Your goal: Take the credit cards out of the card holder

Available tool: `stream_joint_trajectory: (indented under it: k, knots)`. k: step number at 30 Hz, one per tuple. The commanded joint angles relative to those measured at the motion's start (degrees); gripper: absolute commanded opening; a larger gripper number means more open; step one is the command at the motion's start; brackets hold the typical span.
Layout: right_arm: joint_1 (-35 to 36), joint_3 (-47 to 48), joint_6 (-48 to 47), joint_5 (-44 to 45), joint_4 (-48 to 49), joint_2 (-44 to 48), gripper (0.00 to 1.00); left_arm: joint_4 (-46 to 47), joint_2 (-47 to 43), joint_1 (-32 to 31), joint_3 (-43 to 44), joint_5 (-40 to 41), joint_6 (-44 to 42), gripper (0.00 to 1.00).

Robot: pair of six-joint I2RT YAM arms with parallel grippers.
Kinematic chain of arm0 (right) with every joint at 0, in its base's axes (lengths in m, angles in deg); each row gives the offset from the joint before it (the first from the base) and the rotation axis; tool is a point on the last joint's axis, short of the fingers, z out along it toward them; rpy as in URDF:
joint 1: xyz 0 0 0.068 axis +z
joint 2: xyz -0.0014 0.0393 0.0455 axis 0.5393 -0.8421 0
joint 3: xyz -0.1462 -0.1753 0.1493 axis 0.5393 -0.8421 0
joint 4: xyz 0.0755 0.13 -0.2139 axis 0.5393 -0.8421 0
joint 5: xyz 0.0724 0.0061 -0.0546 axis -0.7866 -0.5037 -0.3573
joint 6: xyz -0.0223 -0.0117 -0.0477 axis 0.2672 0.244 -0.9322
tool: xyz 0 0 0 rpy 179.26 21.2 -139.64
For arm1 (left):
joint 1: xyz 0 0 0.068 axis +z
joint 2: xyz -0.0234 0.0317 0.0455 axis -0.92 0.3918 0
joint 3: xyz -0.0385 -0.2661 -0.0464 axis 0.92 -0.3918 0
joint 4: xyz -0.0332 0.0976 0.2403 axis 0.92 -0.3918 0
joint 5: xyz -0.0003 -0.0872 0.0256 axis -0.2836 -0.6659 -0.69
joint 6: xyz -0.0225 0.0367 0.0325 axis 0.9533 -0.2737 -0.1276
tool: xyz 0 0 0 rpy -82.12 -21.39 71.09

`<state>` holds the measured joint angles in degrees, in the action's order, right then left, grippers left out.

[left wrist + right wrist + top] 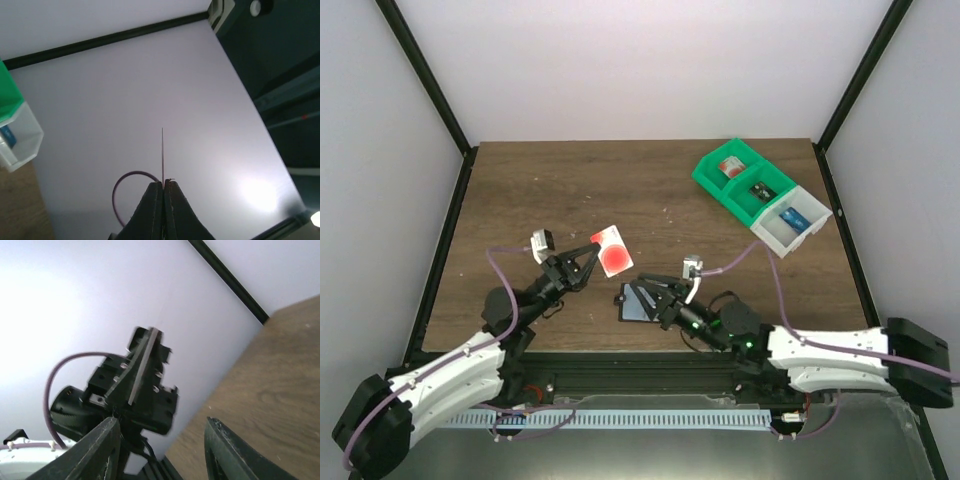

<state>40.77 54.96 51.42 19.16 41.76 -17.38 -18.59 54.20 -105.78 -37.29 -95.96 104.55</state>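
Credit card (613, 250), pale with a large red circle, is pinched between the closed fingers of the left gripper (588, 257), near mid-bench. Only the top view shows its face; both wrist views catch it edge-on, as a thin sliver. The card holder (632, 305), flat, rectangular and dark bluish, lies on the brown wood-grain bench (520, 190) well below the right gripper (652, 297). The right wrist view shows those black fingers (107, 445) spread apart, gripping nothing.
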Motion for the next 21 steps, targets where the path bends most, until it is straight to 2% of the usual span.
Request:
stream_joint_trajectory:
  k: [1, 4, 7, 10, 13, 19, 21]
  knots:
    - [0.29, 5.51, -5.98, 0.39, 18.03, -8.76, 0.47, 6.78, 1.21, -1.18, -0.91, 5.94, 6.64, 0.00]
    - [0.29, 8.40, -8.77, 0.75, 21.37, -13.27, 0.46, 6.48, 1.40, -1.48, -2.46, 6.98, 11.50, 0.00]
    - [0.30, 12.42, -8.50, 2.05, 17.93, -16.31, 0.45, 9.58, 1.05, -1.68, -4.92, 9.12, 14.86, 0.00]
    - [0.32, 15.02, -6.35, 2.35, 14.37, -18.15, 0.41, 8.61, -0.59, -1.70, -5.14, 10.33, 14.02, 0.00]
    - [0.26, 16.06, -3.56, 2.22, 11.47, -18.98, 0.31, 4.96, -2.70, -1.71, -4.64, 11.60, 12.49, 0.00]
    - [0.33, 18.30, 1.44, 2.47, 4.98, -20.12, 0.29, 1.96, -5.11, -1.83, -4.44, 12.87, 10.80, 0.00]
    - [0.32, 18.82, 1.56, 2.97, 4.23, -20.27, 0.23, 2.40, -4.85, -1.77, -4.82, 12.87, 11.38, 0.00]
